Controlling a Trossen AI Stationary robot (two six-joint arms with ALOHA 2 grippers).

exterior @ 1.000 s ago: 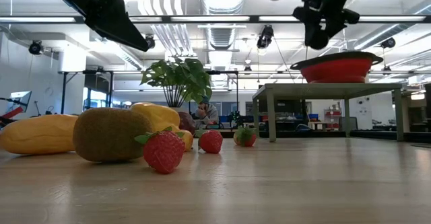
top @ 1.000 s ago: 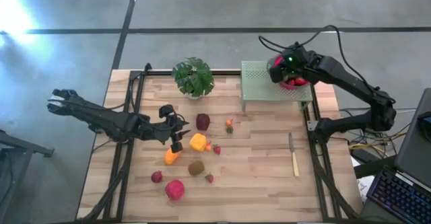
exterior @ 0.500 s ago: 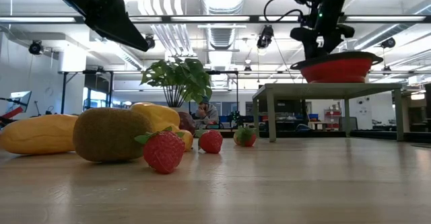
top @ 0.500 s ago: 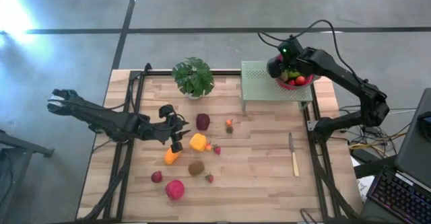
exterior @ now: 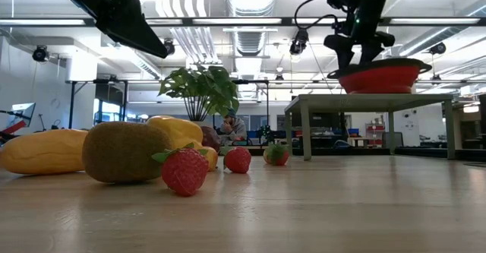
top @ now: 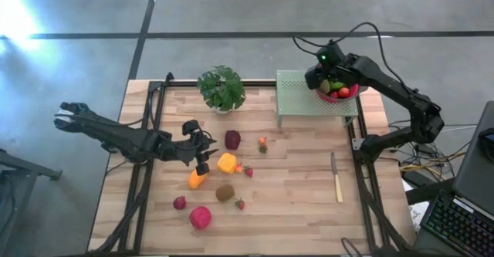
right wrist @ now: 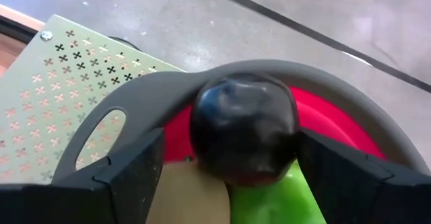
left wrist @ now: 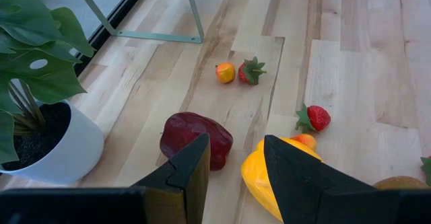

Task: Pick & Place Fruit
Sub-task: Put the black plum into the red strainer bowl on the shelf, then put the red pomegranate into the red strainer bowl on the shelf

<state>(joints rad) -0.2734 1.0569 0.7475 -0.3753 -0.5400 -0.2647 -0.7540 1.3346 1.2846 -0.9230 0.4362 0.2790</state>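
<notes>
Wooden table (top: 301, 203) carrying a green perforated stand (top: 297, 95) with a red bowl (top: 337, 95). Right gripper (right wrist: 225, 190), fingers spread, holds a dark fruit (right wrist: 244, 126) over the bowl. Left gripper (left wrist: 236, 167), parted and empty, hovers above scattered fruit (top: 226, 163) mid-table.

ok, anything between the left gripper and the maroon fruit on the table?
Nothing visible. The left gripper is open above the wooden table, with the glossy maroon fruit just beyond its fingertips. The yellow fruit lies beside it.
</notes>
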